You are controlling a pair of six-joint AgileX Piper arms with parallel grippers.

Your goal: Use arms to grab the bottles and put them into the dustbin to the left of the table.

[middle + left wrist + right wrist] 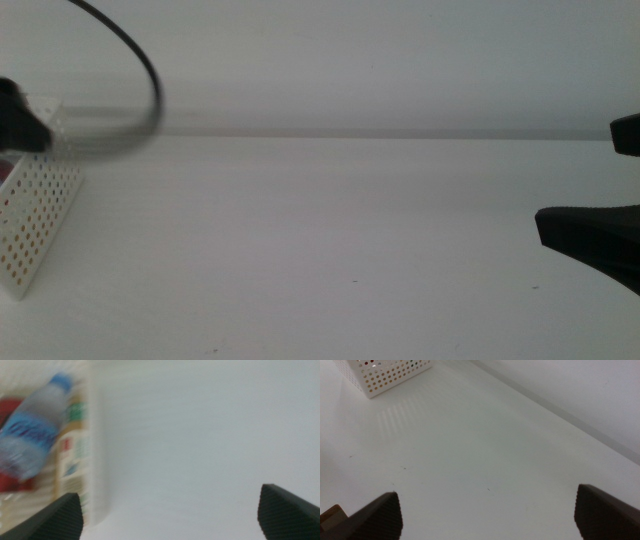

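The white perforated dustbin [40,225] stands at the table's left edge. In the blurred left wrist view the clear water bottle [35,430] with a blue cap lies inside it, on top of the red can [11,412] and the orange juice bottle [72,457]. My left gripper [170,505] is open and empty, over bare table beside the bin's wall [97,460]. The left arm [18,120] shows at the far left above the bin, with its black cable [150,80]. My right gripper [487,505] is open and empty at the table's right side [595,240].
The white table [320,250] runs back to a white wall [350,60]. The dustbin also shows far off in the right wrist view [385,377]. A small brown thing [332,515] sits at that picture's edge.
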